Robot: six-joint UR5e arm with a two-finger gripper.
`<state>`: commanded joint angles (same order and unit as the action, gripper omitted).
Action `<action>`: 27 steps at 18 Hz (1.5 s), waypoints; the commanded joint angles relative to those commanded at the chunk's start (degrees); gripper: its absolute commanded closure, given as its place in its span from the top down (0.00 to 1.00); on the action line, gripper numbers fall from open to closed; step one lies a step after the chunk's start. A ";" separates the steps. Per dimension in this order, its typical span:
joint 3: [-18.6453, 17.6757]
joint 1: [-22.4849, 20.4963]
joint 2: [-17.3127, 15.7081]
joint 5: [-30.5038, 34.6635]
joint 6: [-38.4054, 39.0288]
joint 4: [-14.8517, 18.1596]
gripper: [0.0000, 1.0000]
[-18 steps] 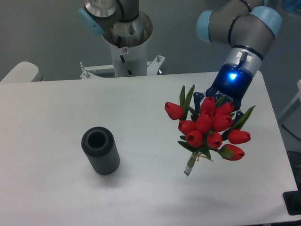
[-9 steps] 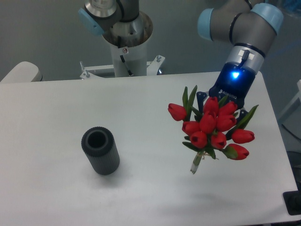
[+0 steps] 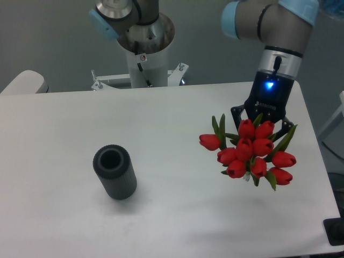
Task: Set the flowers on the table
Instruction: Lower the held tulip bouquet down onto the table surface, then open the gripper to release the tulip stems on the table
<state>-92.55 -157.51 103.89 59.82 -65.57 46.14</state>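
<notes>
In the fixed camera view, the gripper pinched the flowers, whose red blooms hung just below and in front of its fingers, above the right side of the tabletop, well apart from the ribbed cylinder.

Occlusions and cut-offs, fixed camera

Stems of the flowers are hidden behind the blooms. The gripper fingertips sit behind the tulip heads, so the grip can't be read; probably closed on the bunch. The arm is cut off at the top edge, as is the robot base. The table runs off the bottom edge.
</notes>
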 joint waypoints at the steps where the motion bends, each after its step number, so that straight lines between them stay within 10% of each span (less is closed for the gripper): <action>1: 0.00 1.58 0.09 3.08 -0.09 0.00 0.07; 19: -4.13 14.42 7.99 39.30 -4.12 0.09 0.07; 27: -2.46 15.83 14.32 39.85 -8.00 -0.53 0.07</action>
<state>-95.01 -141.68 118.21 99.67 -73.56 45.62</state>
